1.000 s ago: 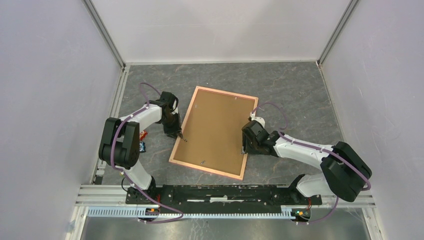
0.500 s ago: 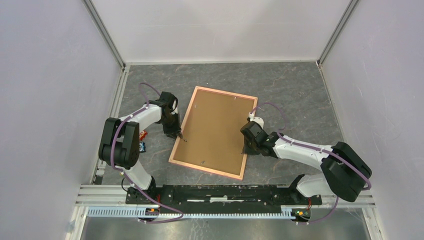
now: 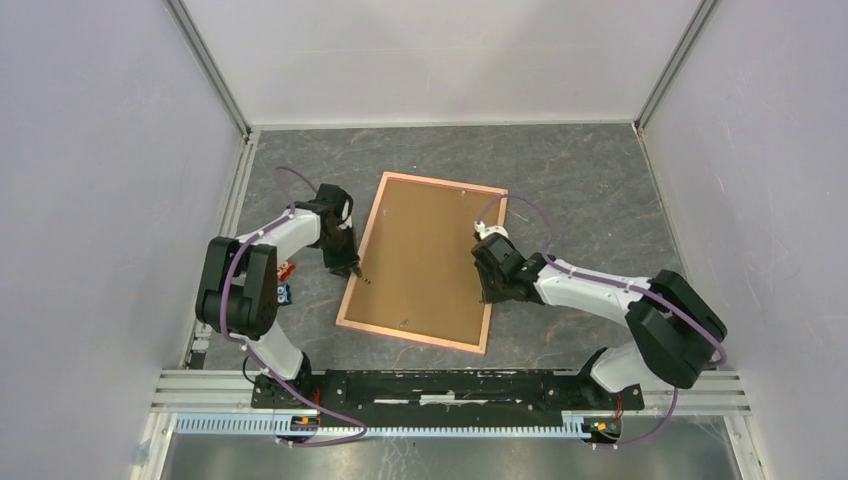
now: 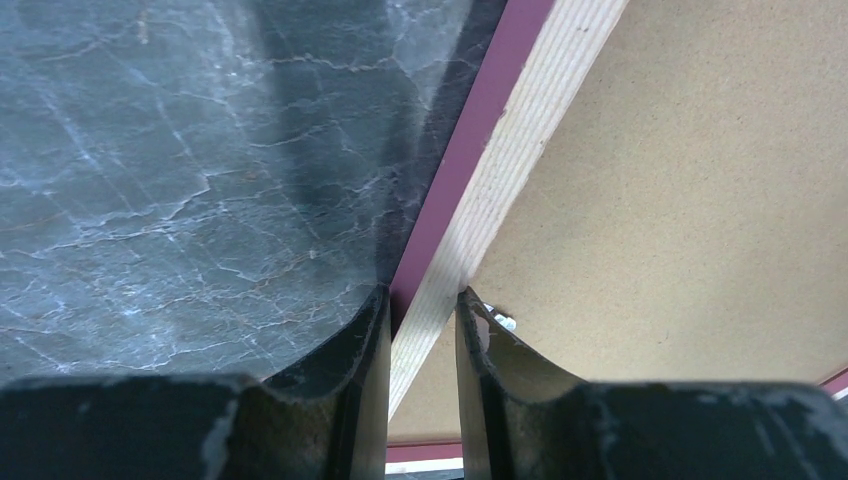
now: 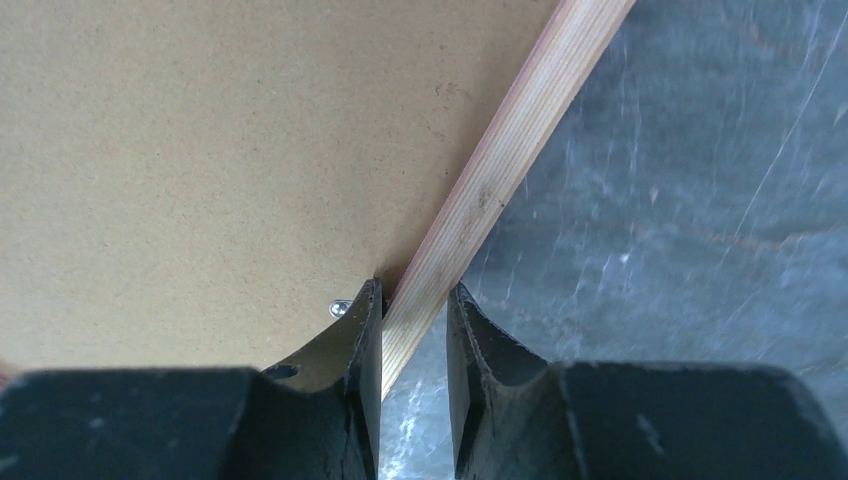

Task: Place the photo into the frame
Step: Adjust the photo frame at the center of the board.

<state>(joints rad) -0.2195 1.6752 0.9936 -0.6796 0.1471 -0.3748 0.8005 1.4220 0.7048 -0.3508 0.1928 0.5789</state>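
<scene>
The frame (image 3: 410, 335), pink-orange with a thin border, lies face down mid-table with a plain brown backing board (image 3: 425, 255) filling it. My left gripper (image 3: 356, 270) is shut across the frame's left rail (image 4: 530, 110), the pale wood between its fingers (image 4: 424, 295). On the opposite side, my right gripper (image 3: 487, 297) is shut on the right rail (image 5: 520, 130), one finger over the board (image 5: 200, 150) and one outside above the table (image 5: 414, 290). The photo is hidden.
Dark marbled tabletop (image 3: 580, 180) surrounds the frame. Small orange (image 3: 288, 269) and blue (image 3: 284, 293) items sit by the left arm near the left wall. White walls enclose three sides; an aluminium rail (image 3: 450, 385) runs along the near edge.
The right gripper has closed on the right rail and shifted left and back. The frame has turned slightly, its far right corner moving left. The left arm has hardly moved.
</scene>
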